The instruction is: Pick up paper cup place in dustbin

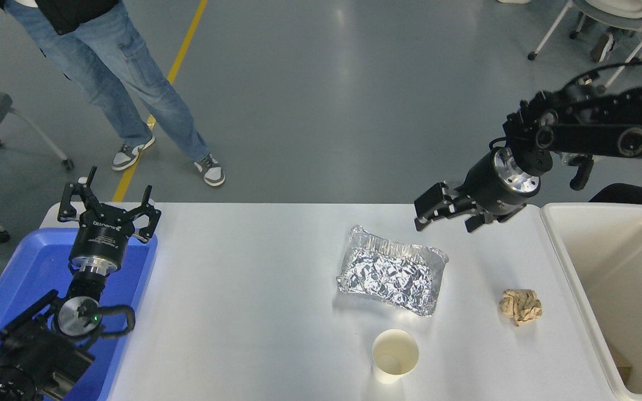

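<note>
The paper cup [394,355] stands upright near the table's front edge, right of centre, its cream inside showing. The dustbin [588,289], a large cream-white bin, stands at the table's right end. My right gripper [443,214] is open and empty, held in the air above the table's far right part, just beyond the foil tray and well away from the cup. My left gripper [108,207] is open and parked at the lower left over the blue tray.
A crumpled foil tray [390,269] lies mid-table behind the cup. A crumpled brown paper ball [520,306] lies between cup and dustbin. A blue tray [37,267] sits at the left. A person's legs [131,83] stand beyond the far left edge.
</note>
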Action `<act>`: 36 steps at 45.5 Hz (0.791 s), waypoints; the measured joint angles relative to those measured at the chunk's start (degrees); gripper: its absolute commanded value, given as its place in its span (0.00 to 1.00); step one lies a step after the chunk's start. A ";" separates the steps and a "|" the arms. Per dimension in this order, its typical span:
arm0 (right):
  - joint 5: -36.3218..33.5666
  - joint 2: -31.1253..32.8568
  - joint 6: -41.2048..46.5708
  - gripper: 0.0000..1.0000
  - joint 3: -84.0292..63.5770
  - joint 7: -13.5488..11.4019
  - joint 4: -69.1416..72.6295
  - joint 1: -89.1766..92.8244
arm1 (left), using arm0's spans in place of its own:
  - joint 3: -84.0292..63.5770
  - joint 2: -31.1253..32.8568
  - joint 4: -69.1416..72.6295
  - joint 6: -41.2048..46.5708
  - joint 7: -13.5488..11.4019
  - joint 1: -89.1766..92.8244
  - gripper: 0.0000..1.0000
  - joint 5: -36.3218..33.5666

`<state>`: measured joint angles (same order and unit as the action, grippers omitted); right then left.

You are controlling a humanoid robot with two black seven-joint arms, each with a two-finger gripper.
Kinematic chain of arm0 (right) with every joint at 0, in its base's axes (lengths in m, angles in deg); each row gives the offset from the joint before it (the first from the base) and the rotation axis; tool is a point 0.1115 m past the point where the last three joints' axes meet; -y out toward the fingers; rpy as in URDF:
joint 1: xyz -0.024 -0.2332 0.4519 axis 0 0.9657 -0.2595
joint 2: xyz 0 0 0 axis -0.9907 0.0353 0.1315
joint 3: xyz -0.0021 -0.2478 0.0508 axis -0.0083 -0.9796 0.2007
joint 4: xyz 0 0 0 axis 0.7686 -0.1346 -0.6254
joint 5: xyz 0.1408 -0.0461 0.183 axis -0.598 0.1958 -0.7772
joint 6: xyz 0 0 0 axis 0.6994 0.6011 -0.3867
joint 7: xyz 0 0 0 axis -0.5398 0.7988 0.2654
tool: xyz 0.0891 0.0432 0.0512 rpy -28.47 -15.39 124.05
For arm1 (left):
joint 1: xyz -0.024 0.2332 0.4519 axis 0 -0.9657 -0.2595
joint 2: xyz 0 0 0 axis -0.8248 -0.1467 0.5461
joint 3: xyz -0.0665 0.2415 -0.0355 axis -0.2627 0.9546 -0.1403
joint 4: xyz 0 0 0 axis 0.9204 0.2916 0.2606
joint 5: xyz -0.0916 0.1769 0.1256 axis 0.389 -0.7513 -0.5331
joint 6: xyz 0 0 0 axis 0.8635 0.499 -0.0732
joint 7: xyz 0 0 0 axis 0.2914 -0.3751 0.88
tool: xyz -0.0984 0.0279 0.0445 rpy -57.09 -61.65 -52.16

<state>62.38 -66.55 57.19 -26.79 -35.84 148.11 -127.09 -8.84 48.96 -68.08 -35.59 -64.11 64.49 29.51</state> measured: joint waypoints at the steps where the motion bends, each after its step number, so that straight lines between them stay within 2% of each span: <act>1: -0.42 -0.16 0.32 1.00 -0.86 0.00 0.98 -1.53 | 0.00 0.00 0.00 -0.01 0.00 0.00 1.00 0.00; 17: -5.15 -1.95 3.05 1.00 -9.66 -0.08 10.26 -18.31 | 0.00 0.00 -0.03 -0.07 0.07 0.00 1.00 -0.02; 36: -12.28 -3.48 3.56 1.00 -10.51 -0.10 12.07 -19.01 | 0.00 0.00 0.01 -0.03 -0.06 0.00 1.00 -0.01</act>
<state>50.10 -70.03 60.76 -37.30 -35.94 160.19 -146.10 -8.83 48.96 -68.07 -35.62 -64.17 64.49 29.50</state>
